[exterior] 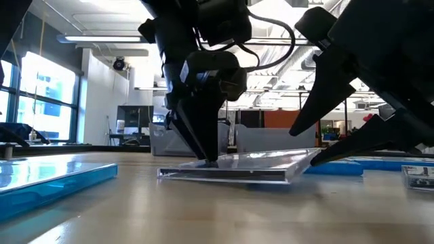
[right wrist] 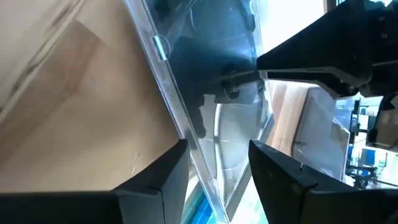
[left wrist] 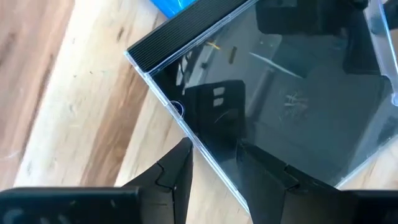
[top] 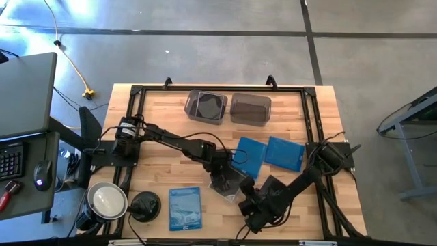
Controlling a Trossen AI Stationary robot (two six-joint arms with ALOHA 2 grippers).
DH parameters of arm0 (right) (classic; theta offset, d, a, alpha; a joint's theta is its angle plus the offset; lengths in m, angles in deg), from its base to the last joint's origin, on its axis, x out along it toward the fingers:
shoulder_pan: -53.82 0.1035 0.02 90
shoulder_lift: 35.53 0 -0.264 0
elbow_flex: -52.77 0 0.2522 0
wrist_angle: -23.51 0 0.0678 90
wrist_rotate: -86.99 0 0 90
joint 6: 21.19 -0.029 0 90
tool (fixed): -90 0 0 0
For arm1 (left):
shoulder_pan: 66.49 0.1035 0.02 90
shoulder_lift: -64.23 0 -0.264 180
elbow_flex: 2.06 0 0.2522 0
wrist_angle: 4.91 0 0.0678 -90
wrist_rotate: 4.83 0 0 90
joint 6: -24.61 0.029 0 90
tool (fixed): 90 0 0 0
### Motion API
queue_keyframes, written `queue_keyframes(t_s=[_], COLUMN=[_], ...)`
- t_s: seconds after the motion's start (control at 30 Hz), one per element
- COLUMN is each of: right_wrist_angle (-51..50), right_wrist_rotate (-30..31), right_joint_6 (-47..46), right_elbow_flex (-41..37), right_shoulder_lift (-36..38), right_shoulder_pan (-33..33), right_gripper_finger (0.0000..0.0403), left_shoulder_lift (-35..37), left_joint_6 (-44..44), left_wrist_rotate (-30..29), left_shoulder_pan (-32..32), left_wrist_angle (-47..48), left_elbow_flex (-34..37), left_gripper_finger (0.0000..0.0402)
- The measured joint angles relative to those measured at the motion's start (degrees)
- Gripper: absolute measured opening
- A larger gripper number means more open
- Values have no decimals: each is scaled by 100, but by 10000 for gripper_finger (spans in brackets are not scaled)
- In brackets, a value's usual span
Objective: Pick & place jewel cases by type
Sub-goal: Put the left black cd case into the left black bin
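A clear jewel case with a black tray (top: 226, 186) (exterior: 251, 167) lies on the wooden table, about midway between left and right. My left gripper (top: 221, 172) (left wrist: 214, 155) comes down on it from the table's left, fingers apart across one edge. My right gripper (top: 243, 194) (right wrist: 217, 152) reaches in from the right, open, one finger above and one below the case's right end. Two blue jewel cases (top: 247, 156) (top: 283, 154) lie flat just beyond. A paler printed blue case (top: 184, 208) lies near the front edge. My left gripper comes steeply from above. One fingertip (left wrist: 264, 168) rests on the case's top face near its edge (left wrist: 205, 152); the other finger (left wrist: 177, 174) stands outside that edge over the wood. The case lies on the table under it. My right gripper slants in low from the table's right. Its lower fingertip (exterior: 324, 158) meets the case's right corner (exterior: 308, 161), and the upper finger (exterior: 302, 122) stands clear above the lid. The case passes edge-on between the two fingers.
Two smoky tubs (top: 205, 104) (top: 250, 108) stand at the far edge. A round black object (top: 145, 205) and a white-lined cup (top: 108, 201) sit at the front left. A black frame (top: 308, 109) borders the table.
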State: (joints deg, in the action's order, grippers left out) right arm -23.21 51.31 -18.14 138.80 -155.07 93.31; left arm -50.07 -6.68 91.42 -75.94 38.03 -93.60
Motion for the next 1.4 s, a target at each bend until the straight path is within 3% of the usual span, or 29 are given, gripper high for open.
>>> queue_keyframes(t_s=[0.27,0.5,0.67,0.9,1.1,1.4], right_wrist_angle=[-450,-759,-926,-827,-788,-877], right_wrist_rotate=[-340,-1982,-1917,-2134,-2333,-2134], right_joint_6=[-382,-520,355,804,780,1073], right_elbow_flex=[-7,2,0,0,-2,2], right_shoulder_lift=[436,989,947,779,735,618], right_shoulder_pan=[133,-97,-327,-670,-665,-574], right_gripper_finger=[161,161,161,161,161,161], left_shoulder_lift=[-2,-2,-2,-2,-2,-7], left_joint_6=[-2,-2,-2,120,136,107], left_wrist_rotate=[-38,-45,-53,68,73,272], left_shoulder_pan=[-4,-2,0,7,4,7], left_wrist_angle=[-11,-8,-10,-74,-80,-245], left_elbow_flex=[-7,-7,-4,2,4,11], left_gripper_finger=[119,119,119,119,119,119])
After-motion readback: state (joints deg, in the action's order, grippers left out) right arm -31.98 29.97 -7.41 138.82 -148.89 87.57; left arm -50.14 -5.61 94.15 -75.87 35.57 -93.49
